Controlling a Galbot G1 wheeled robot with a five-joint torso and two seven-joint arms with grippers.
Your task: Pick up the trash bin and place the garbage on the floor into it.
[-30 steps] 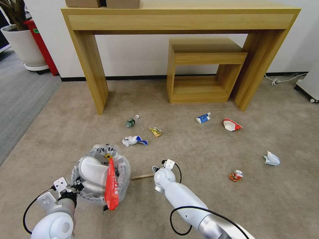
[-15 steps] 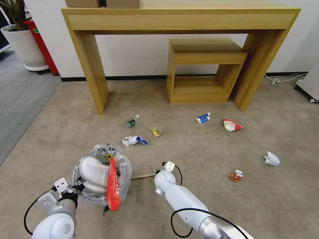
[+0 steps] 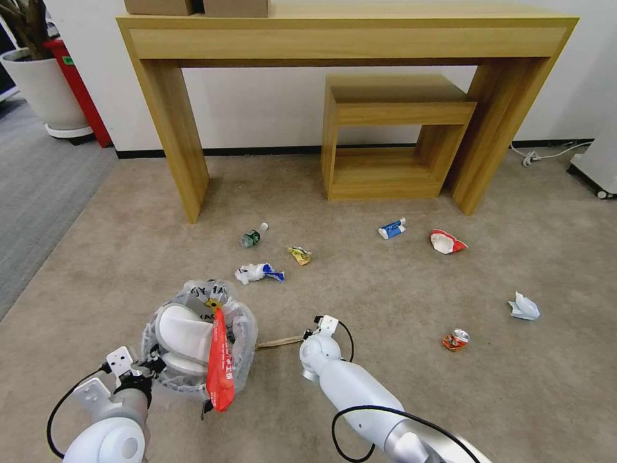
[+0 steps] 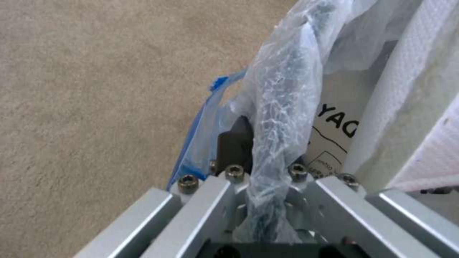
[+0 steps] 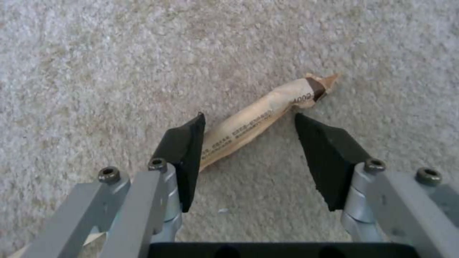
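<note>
The right end effector (image 5: 249,143) hangs half open over the paper-wrapped stick (image 5: 258,118), which lies slantwise on the floor (image 5: 95,53) between its pads, probably touching one. The left end effector (image 4: 265,172) grips the trash bin (image 3: 196,334) rim, lower left.

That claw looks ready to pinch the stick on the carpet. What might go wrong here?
1. The paper-wrapped stick lies slanted between the open right claw; closing could nudge it aside.
2. The left claw grips the trash bin only by its bag-covered rim; the plastic might slip.
3. The red wrapper hangs over the rim and may fall out.
</note>
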